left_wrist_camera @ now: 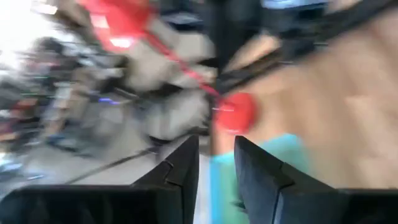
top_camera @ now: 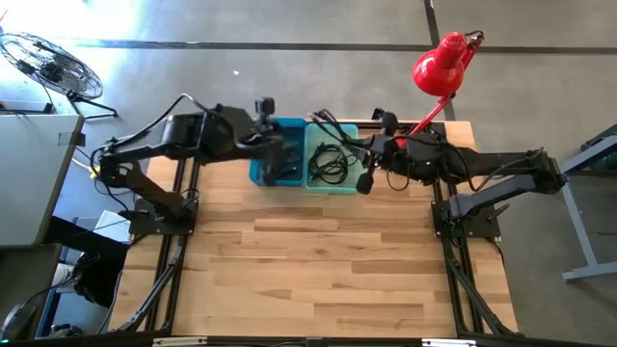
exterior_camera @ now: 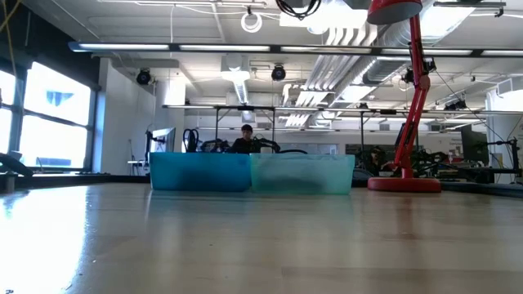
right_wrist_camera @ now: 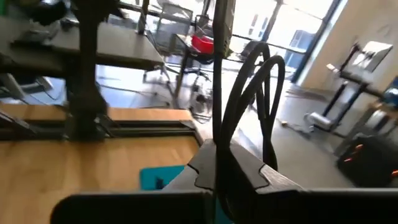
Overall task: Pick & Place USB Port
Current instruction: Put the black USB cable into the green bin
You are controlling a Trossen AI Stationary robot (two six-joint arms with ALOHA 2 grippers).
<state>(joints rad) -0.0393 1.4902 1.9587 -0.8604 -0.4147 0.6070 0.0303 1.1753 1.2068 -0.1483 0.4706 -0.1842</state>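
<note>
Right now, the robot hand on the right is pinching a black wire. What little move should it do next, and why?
Probably lift a little higher. The right gripper is shut on the black cable, which loops up from between its fingers. In the high view it hangs at the edge of the green bin, where more cables lie tangled. Rising first would likely pull its cable free before carrying it anywhere.

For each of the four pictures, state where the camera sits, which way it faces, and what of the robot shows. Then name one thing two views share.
High: above the table, facing straight down; both arms, left gripper over the blue bin, right gripper by the green bin.
Low: at tabletop height, facing across to the bins; no arm shows.
Left wrist: on the left arm, looking past its parted fingers.
Right wrist: on the right arm; its fingers are shut on a black cable.
Shared: the red lamp shows in the high and low views.
</note>
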